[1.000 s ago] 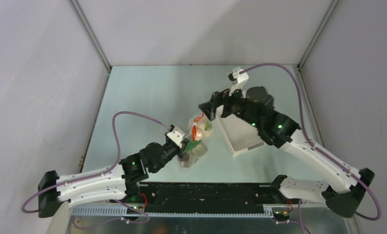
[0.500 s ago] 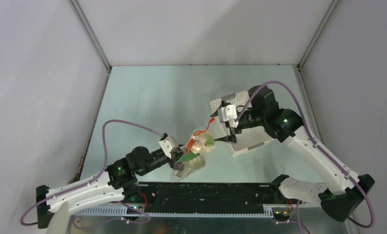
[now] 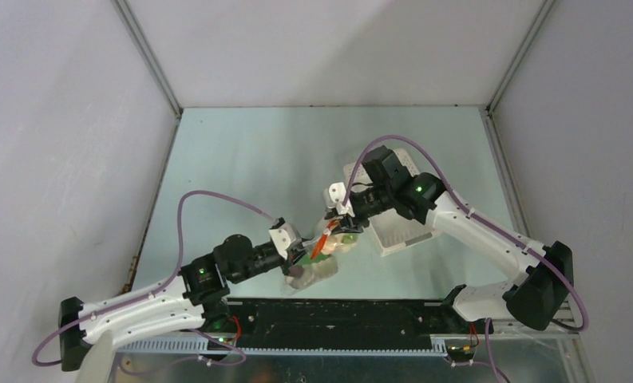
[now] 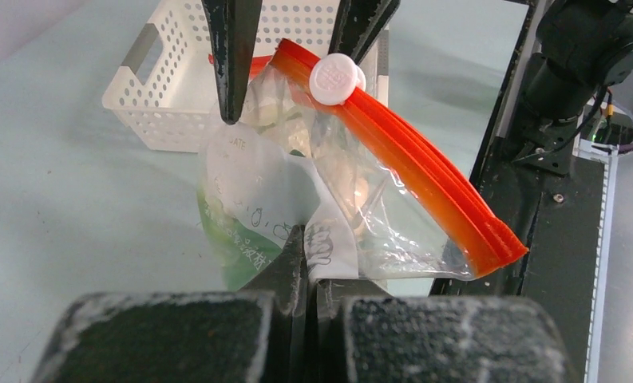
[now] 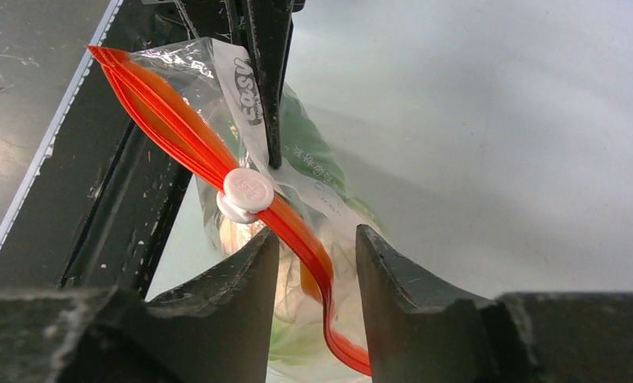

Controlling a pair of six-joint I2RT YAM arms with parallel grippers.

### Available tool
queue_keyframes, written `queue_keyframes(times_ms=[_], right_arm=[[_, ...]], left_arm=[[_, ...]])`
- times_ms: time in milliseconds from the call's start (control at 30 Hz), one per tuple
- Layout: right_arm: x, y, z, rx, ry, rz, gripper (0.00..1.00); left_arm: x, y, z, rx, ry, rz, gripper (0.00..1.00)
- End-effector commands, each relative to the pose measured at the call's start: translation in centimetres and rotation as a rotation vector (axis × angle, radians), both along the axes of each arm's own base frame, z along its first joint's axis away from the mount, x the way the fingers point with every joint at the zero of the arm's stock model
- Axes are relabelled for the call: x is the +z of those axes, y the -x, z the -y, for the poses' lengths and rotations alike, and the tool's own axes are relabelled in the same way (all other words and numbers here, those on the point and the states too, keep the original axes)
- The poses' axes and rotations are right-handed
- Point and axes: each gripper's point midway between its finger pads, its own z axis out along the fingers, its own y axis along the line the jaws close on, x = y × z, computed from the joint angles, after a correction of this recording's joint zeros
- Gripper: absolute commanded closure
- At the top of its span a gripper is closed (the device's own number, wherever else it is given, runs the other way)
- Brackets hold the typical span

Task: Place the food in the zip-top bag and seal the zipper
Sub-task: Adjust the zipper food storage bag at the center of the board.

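Beside the white basket (image 4: 161, 120), left gripper (image 4: 305, 255) pinches the bag (image 4: 257, 191); right gripper (image 5: 317, 239), parted, straddles its orange zipper (image 5: 165, 116)

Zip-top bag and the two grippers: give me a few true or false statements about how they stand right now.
1. The left gripper has its fingers shut on the zip-top bag. True.
2. The right gripper is clamped on the white slider. False: its fingers are open on either side of the zipper, and the slider sits near their tips, not gripped.
3. The bag sits inside the white basket. False: it is outside, with the basket behind it in the left wrist view.
4. Green food shows through the bag. True.
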Motion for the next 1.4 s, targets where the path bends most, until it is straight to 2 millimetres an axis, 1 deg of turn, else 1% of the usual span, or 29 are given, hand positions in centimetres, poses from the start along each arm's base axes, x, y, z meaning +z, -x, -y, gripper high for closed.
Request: queue_keyframes(times_ms=[0,100,167,233,333,367,400,467,533,600,633,667,700,733,767,800,833,867,900,933,967,1000,1033,1067,1100,1133,1167,1233,1367], right_arm=[[1.4,-0.8,0.1,-0.007,-0.021,0.024,0.57],[1.6,-0.7,0.8,0.001,-0.023,0.021,0.49],[1.7,-0.7,1.2,0.003,-0.028,0.017,0.48],[1.9,-0.7,1.5,0.010,-0.037,0.017,0.51],[2.1,-0.5,1.3,0.026,-0.052,0.009,0.70],[2.0,-0.5,1.2,0.030,-0.053,0.004,0.75],[2.1,-0.5,1.0,0.037,-0.061,0.004,0.85],[2.1,-0.5,0.8,0.039,-0.062,0.004,0.99],[2.2,-0.7,0.7,0.028,-0.057,0.011,1.00],[2.7,-1.5,0.7,-0.032,-0.053,0.027,1.00],[3.2,-2.0,0.4,-0.080,-0.064,0.015,1.00],[3.5,-3.1,0.7,-0.187,-0.049,0.003,1.00],[4.2,-3.9,0.4,-0.239,-0.067,0.016,1.00],[4.4,-5.3,1.0,-0.371,-0.051,0.009,1.00],[4.8,-6.5,1.5,-0.467,-0.034,0.035,1.00],[4.8,-6.5,1.4,-0.526,-0.024,-0.003,1.00],[5.4,-7.2,2.2,-0.605,-0.001,0.004,1.00],[4.7,-6.7,2.3,-0.653,0.036,-0.062,1.00],[5.7,-7.1,2.5,-0.703,0.031,-0.068,1.00],[5.0,-6.5,2.5,-0.736,0.062,-0.135,1.00],[5.8,-6.5,2.4,-0.763,0.051,-0.154,1.00],[5.5,-6.0,2.3,-0.796,0.067,-0.215,1.00],[6.0,-6.0,2.2,-0.820,0.058,-0.228,1.00],[6.1,-5.3,1.7,-0.823,0.059,-0.258,1.00],[6.4,-5.0,1.4,-0.818,0.052,-0.262,1.00],[6.5,-4.0,0.7,-0.783,0.052,-0.261,1.00],[6.7,-3.1,0.2,-0.749,0.053,-0.251,1.00],[6.8,-2.4,-0.2,-0.734,0.056,-0.249,1.00],[6.6,-1.6,-0.1,-0.734,0.073,-0.287,1.00]], left_arm=[[1.7,0.6,0.2,-0.051,0.033,0.041,1.00],[1.7,0.8,0.2,-0.061,0.027,0.044,1.00],[1.5,1.0,0.1,-0.069,0.022,0.042,1.00],[1.6,1.1,0.2,-0.077,0.021,0.045,1.00],[1.8,1.3,0.3,-0.092,0.022,0.051,1.00],[1.8,1.4,0.3,-0.099,0.021,0.053,1.00],[1.9,1.4,0.4,-0.101,0.022,0.055,1.00],[2.1,1.4,0.4,-0.103,0.025,0.058,1.00],[1.8,1.3,0.1,-0.088,0.012,0.050,1.00],[2.6,-0.8,-0.9,0.058,0.039,0.039,0.76],[3.0,-1.1,-1.3,0.099,0.062,0.013,0.43],[3.8,-2.0,-2.0,0.165,0.082,0.010,0.23],[4.2,-2.1,-2.5,0.191,0.108,-0.009,0.06],[4.9,-2.4,-2.9,0.220,0.126,-0.010,0.03],[5.4,-2.3,-3.3,0.232,0.148,-0.017,0.01],[6.1,-2.2,-3.7,0.243,0.176,-0.020,0.01],[6.4,-2.2,-4.0,0.249,0.183,-0.023,0.00],[6.9,-2.4,-4.5,0.276,0.205,-0.033,0.00],[7.4,-2.6,-5.1,0.307,0.212,-0.036,0.00],[7.7,-2.8,-5.3,0.322,0.219,-0.039,0.00],[8.3,-3.0,-5.7,0.345,0.222,-0.037,0.00],[8.3,-3.2,-5.7,0.350,0.202,-0.034,0.00],[9.2,-3.2,-5.6,0.347,0.207,-0.023,0.00],[9.0,-3.4,-5.2,0.343,0.165,-0.008,0.00],[9.8,-3.4,-5.0,0.333,0.164,0.007,0.00],[9.3,-3.8,-4.4,0.328,0.109,0.030,0.00],[10.2,-4.0,-4.3,0.318,0.087,0.072,0.00],[10.0,-4.8,-3.2,0.306,0.013,0.121,0.00],[10.2,-5.7,-2.4,0.299,-0.061,0.197,0.01]])
